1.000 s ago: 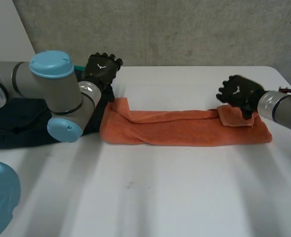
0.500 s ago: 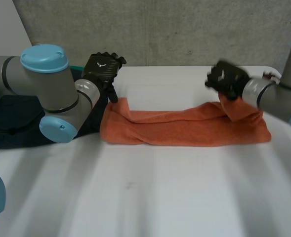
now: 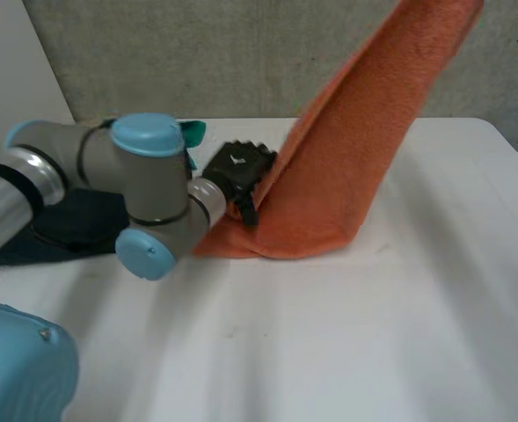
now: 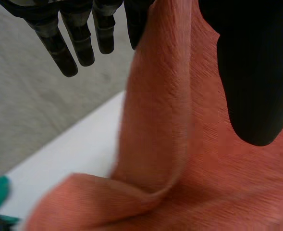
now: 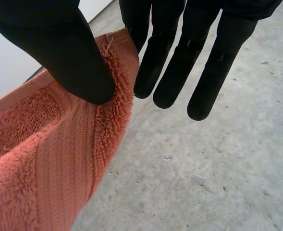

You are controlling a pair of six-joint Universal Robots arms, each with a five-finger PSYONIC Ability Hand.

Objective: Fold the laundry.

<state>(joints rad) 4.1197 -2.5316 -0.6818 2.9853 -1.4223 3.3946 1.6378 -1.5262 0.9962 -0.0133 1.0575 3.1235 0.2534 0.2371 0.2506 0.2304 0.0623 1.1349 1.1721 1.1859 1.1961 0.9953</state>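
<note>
A white table (image 3: 399, 334) spreads in front of me. An orange towel (image 3: 346, 149) rises from the middle of it as a steep sheet, climbing toward one o'clock. Its lower end lies bunched on the table.

My left arm (image 3: 144, 193) reaches in from nine o'clock, above a dark cloth (image 3: 74, 224). My left hand (image 3: 237, 171) sits at nine o'clock of that bunched end. Its fingers (image 4: 79, 33) are straight and spread, and the towel passes between them and the thumb unclamped.

My right hand (image 5: 59, 43) pinches the towel's top hem between thumb and one finger, the others straight.

That pinch catches little cloth, so the towel's weight could pull it free. With the low end loose, lifting further could drag it across the table.
</note>
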